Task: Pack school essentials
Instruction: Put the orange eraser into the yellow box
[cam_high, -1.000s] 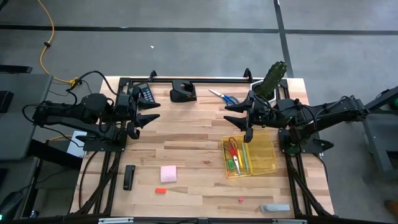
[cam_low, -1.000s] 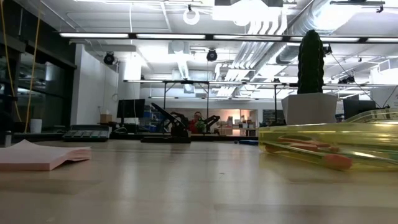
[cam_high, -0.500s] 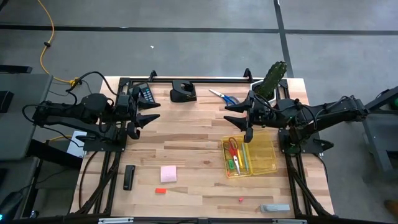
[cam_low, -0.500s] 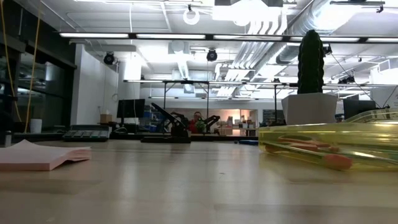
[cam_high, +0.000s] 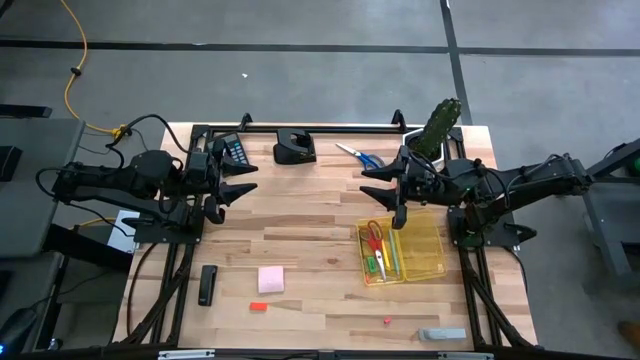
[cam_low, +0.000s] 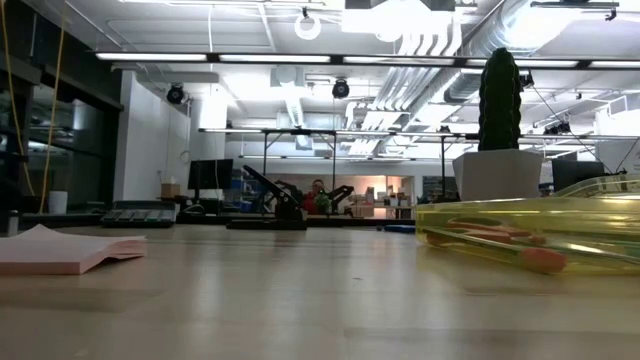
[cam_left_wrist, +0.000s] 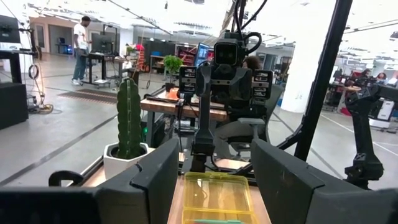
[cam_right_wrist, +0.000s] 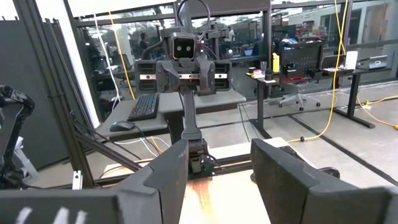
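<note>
A clear yellow tray (cam_high: 425, 252) sits on the table's right part and holds red-handled scissors (cam_high: 373, 237) and thin pens (cam_high: 388, 258). Blue-handled scissors (cam_high: 362, 156) lie near the far edge. A pink sticky pad (cam_high: 271, 279) lies toward the near edge, with a small red bit (cam_high: 258, 307) near it and another (cam_high: 387, 321) farther right. My left gripper (cam_high: 240, 186) is open, raised at the table's left side, fingers pointing right. My right gripper (cam_high: 378, 186) is open, raised above the table just beyond the tray, fingers pointing left. Neither touches anything.
A green cactus in a white pot (cam_high: 437, 126) stands at the far right corner. A black calculator (cam_high: 234, 152) and a black holder (cam_high: 294, 147) lie along the far edge. A black bar (cam_high: 207, 285) and a grey piece (cam_high: 441, 335) lie near the front.
</note>
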